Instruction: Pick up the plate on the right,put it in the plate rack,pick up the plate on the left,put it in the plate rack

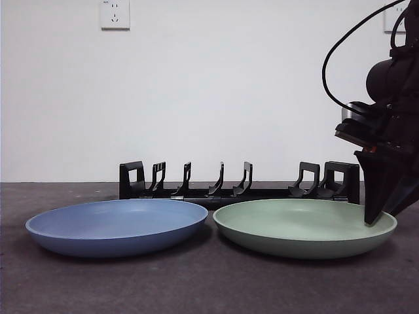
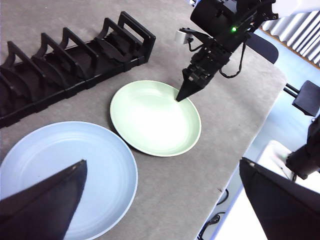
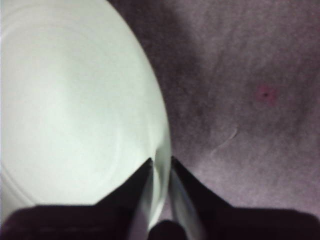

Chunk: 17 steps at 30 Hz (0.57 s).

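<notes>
The green plate (image 1: 301, 226) lies flat on the table at the right, and the blue plate (image 1: 118, 226) lies at the left. Behind both stands the long black plate rack (image 1: 216, 190) with nothing in it. My right gripper (image 1: 372, 219) has come down on the green plate's right rim. In the right wrist view its jaws (image 3: 161, 162) are shut on that rim of the green plate (image 3: 75, 100), one inside and one outside. The left wrist view shows my left gripper (image 2: 162, 161) hanging open, high above the blue plate (image 2: 65, 165), holding nothing.
The table's edge (image 2: 240, 165) runs close beside the green plate (image 2: 150, 117), with a dark chair (image 2: 305, 97) beyond it. A white wall with a socket (image 1: 115, 14) stands behind the plate rack (image 2: 65, 55). The right arm's cables (image 1: 340, 59) loop above the gripper.
</notes>
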Each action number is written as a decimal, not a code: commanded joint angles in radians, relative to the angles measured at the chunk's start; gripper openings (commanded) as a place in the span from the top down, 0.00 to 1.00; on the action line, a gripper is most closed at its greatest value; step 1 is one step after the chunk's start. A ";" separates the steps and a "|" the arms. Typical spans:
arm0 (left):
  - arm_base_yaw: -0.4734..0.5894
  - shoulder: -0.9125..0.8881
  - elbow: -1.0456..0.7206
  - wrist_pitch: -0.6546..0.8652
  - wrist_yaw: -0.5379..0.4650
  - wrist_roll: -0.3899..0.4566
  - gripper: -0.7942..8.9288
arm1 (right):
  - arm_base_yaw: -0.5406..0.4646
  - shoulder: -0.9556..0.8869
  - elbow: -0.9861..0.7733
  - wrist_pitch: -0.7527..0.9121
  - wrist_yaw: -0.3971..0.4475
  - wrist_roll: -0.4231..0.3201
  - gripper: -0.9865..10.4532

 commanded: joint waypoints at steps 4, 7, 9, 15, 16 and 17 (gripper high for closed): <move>-0.049 0.011 0.002 0.005 0.004 0.041 0.24 | 0.005 0.012 -0.001 0.023 0.072 0.005 0.93; -0.085 0.019 0.002 0.005 0.004 0.062 0.24 | 0.003 0.011 -0.001 0.020 0.086 0.005 0.93; -0.116 0.027 0.002 0.006 0.004 0.085 0.24 | -0.004 0.003 0.001 0.005 0.082 0.005 0.93; -0.224 0.058 0.002 0.005 0.003 0.197 0.24 | -0.024 -0.071 0.048 -0.096 0.083 -0.007 0.93; -0.248 0.068 0.002 0.005 0.000 0.229 0.24 | -0.029 -0.090 0.066 -0.125 0.082 -0.014 0.93; -0.270 0.075 0.002 0.005 -0.005 0.253 0.24 | -0.032 -0.106 0.084 -0.153 0.081 -0.020 0.93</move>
